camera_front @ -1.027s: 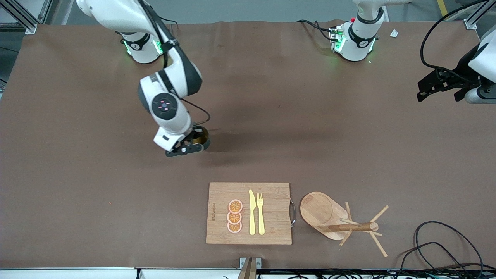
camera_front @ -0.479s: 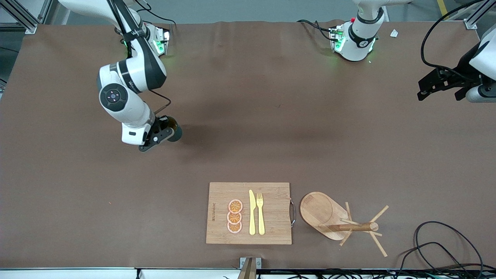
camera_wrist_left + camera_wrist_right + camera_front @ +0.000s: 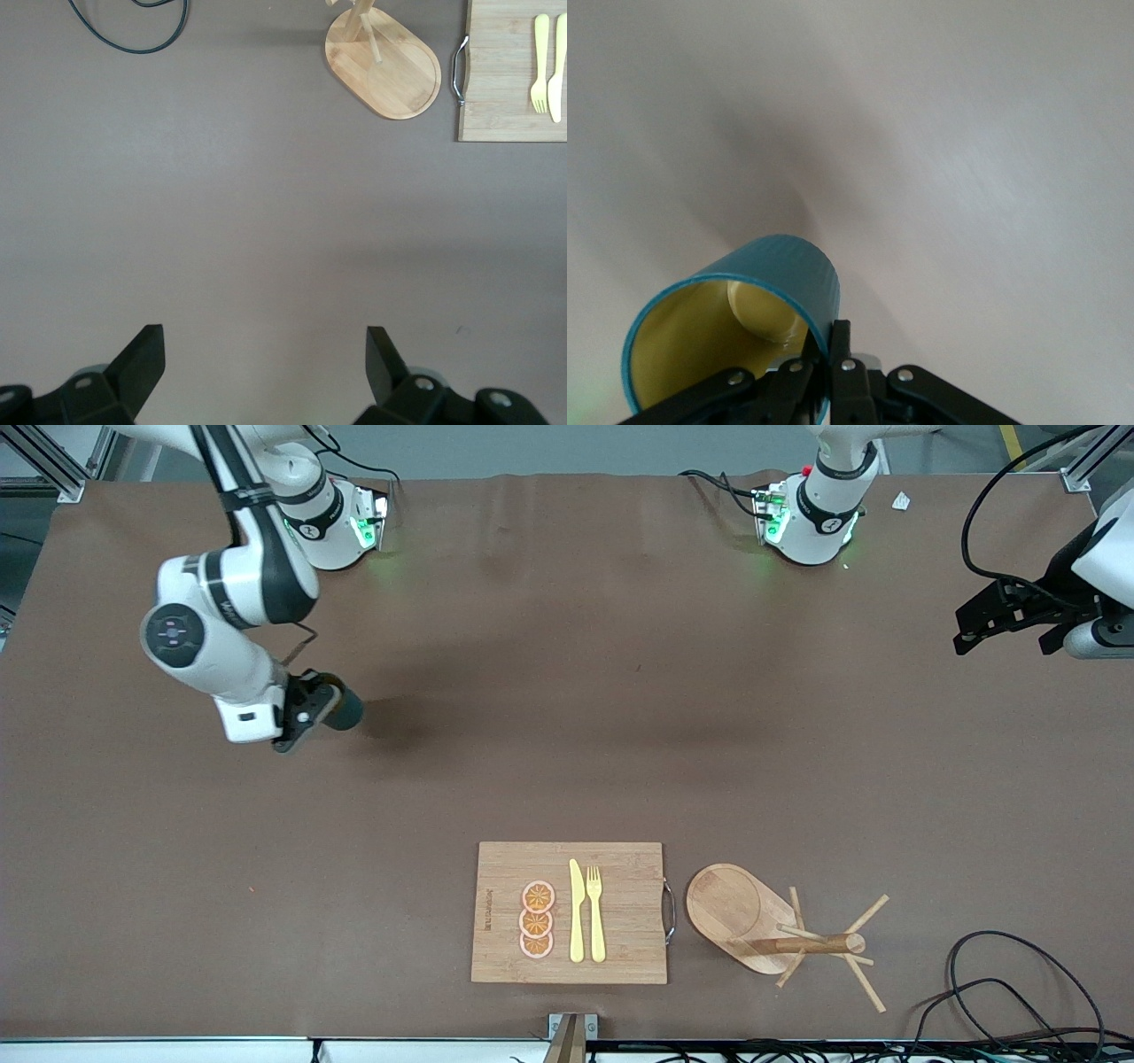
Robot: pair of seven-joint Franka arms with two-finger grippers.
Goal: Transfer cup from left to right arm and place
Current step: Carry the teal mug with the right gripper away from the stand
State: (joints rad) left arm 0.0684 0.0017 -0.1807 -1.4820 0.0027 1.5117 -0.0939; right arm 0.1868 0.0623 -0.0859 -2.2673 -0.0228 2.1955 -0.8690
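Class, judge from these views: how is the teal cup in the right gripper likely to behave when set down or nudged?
The cup looks rigid and probably light: the right gripper holds it by the rim alone. Its round wall may roll if laid sideways. That thin rim pinch could slip.

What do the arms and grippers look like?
Both arms are glossy white with dark grey joint bands and green lights at their bases. A thin black cable loops along the right arm. The right gripper and left gripper are black, with two angular fingers.
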